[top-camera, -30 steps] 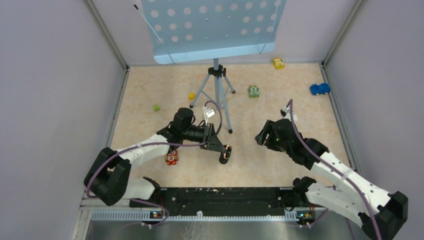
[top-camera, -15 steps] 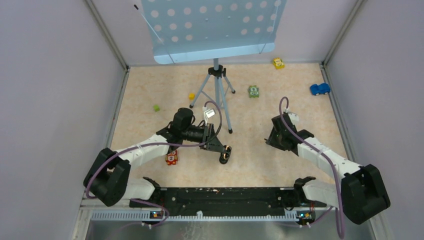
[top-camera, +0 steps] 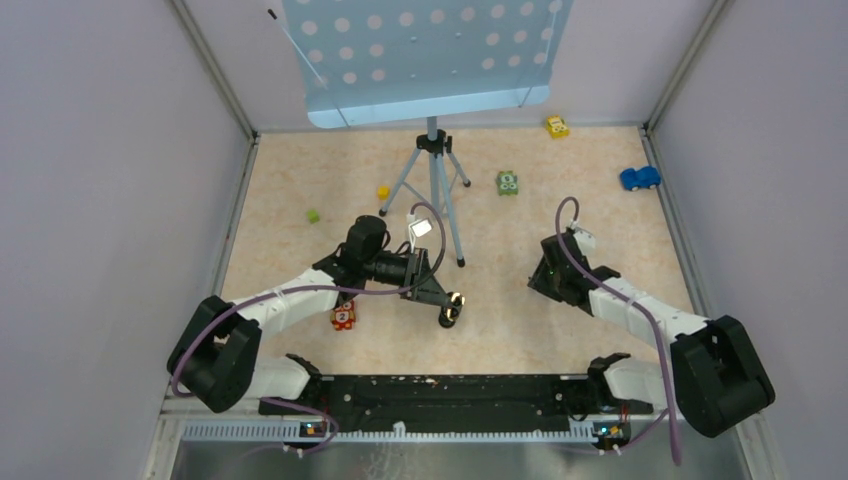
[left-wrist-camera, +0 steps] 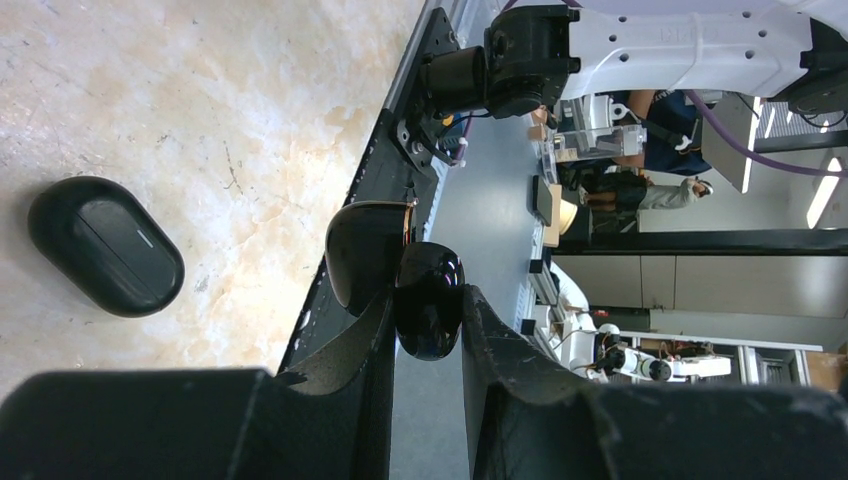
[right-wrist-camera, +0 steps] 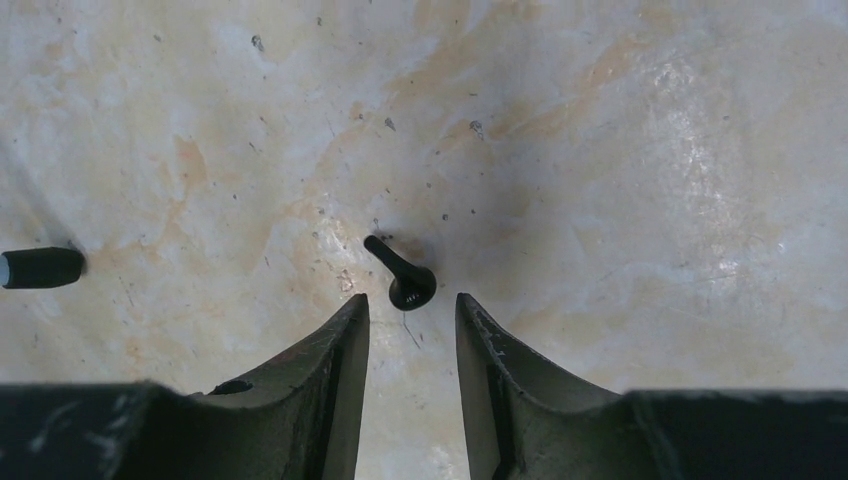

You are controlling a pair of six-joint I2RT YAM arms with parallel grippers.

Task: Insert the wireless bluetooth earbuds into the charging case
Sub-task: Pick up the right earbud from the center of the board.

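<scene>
Right wrist, right tool point(right-wrist-camera: 411, 302) partly open, empty, earbud point(right-wrist-camera: 408, 285) just ahead, left tool point(left-wrist-camera: 428, 305) clamped on small glossy black object

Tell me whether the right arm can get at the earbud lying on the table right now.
Probably yes: the right gripper sits close over the earbud, jaws apart and lined up on it, nothing lying between.

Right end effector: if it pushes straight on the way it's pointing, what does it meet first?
Probably the earbud lying on the table just ahead of the right end effector, in line with the gap between its open jaws. Depth is unclear; it might touch the table first.
</scene>
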